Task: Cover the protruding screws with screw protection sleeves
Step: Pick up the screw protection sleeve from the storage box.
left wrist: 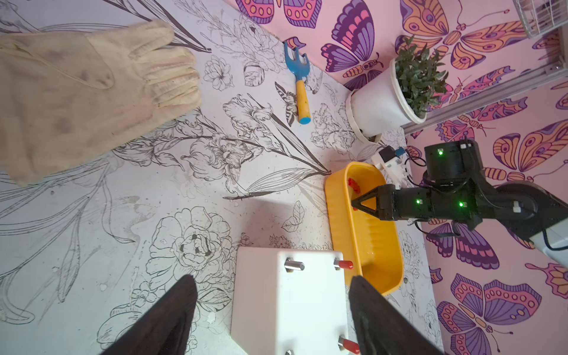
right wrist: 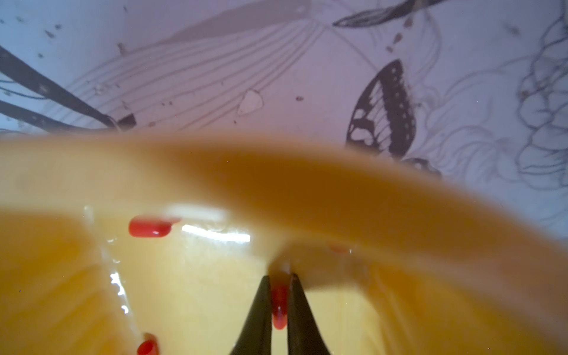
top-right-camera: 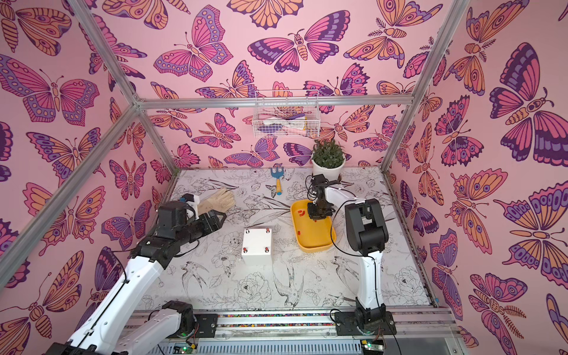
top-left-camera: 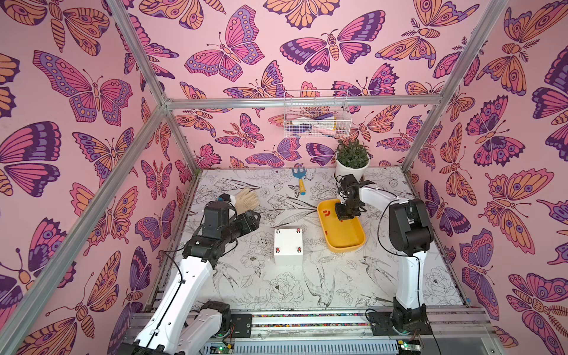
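The white box (top-left-camera: pixel 288 246) stands mid-table. Three of its protruding screws wear red sleeves, such as one (top-left-camera: pixel 299 249) at the front. The back-left stud (left wrist: pixel 293 265) is bare. My right gripper (right wrist: pixel 279 276) is down in the yellow tray (top-left-camera: pixel 341 249), shut on one red screw protection sleeve (right wrist: pixel 279 304). Loose sleeves (right wrist: pixel 149 229) lie on the tray floor nearby, and they also show in a top view (top-right-camera: pixel 301 211). My left gripper (left wrist: pixel 272 278) hangs open to the left of the box, nothing between its fingers (left wrist: pixel 172 310).
A beige glove (top-left-camera: pixel 246 196) lies at the back left behind my left arm. A blue and yellow garden fork (top-left-camera: pixel 299 181) and a potted plant (top-left-camera: pixel 352 159) stand at the back. A wire basket (top-left-camera: pixel 316 118) hangs on the rear wall.
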Controlling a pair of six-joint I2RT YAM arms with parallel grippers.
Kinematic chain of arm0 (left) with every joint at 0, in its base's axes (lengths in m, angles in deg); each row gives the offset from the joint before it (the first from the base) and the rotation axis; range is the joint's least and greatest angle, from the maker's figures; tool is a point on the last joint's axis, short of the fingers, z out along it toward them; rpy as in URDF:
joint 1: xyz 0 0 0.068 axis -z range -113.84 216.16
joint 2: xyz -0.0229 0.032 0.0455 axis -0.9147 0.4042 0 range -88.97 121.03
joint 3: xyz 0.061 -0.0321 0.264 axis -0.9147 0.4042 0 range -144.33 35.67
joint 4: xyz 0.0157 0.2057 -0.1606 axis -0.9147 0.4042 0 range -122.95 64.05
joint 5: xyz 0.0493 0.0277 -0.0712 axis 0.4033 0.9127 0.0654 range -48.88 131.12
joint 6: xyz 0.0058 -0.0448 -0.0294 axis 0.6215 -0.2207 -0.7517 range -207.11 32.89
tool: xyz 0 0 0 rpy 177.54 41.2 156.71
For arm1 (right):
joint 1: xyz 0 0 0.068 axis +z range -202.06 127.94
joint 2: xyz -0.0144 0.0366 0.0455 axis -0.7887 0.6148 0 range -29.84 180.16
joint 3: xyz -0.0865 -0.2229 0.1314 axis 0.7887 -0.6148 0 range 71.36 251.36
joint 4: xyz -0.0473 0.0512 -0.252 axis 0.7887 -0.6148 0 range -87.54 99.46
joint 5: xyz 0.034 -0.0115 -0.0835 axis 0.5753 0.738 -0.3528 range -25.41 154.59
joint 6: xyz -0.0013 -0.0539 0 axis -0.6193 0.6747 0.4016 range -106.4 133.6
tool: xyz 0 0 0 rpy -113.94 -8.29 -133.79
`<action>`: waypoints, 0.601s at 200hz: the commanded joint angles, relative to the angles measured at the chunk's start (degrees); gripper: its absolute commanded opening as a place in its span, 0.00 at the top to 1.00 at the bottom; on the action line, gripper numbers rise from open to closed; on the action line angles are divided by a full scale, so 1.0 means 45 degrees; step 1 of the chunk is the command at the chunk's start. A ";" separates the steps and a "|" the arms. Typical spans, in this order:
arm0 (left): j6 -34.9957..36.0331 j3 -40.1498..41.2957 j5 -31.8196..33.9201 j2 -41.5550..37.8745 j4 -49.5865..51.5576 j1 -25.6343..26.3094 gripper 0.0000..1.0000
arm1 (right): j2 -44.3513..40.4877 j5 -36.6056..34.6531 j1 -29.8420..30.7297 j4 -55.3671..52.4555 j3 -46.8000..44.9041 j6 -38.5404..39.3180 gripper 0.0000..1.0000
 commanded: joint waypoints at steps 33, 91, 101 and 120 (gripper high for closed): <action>0.0218 -0.1144 0.0826 0.1295 0.0092 0.2218 0.19 | -0.1374 0.0797 -0.0025 -0.0021 -0.0672 -0.0604 0.87; 0.0509 -0.2663 0.1361 0.3199 -0.0059 0.4536 0.18 | -0.3201 0.1377 -0.0029 -0.0341 -0.1209 -0.1628 0.87; 0.0618 -0.3004 0.1460 0.3634 -0.0080 0.4942 0.18 | -0.3495 0.1439 -0.0017 -0.0432 -0.1223 -0.1846 0.87; 0.0816 -0.3752 0.1548 0.4765 -0.0135 0.5504 0.18 | -0.4121 0.1607 -0.0024 -0.0355 -0.1339 -0.2224 0.87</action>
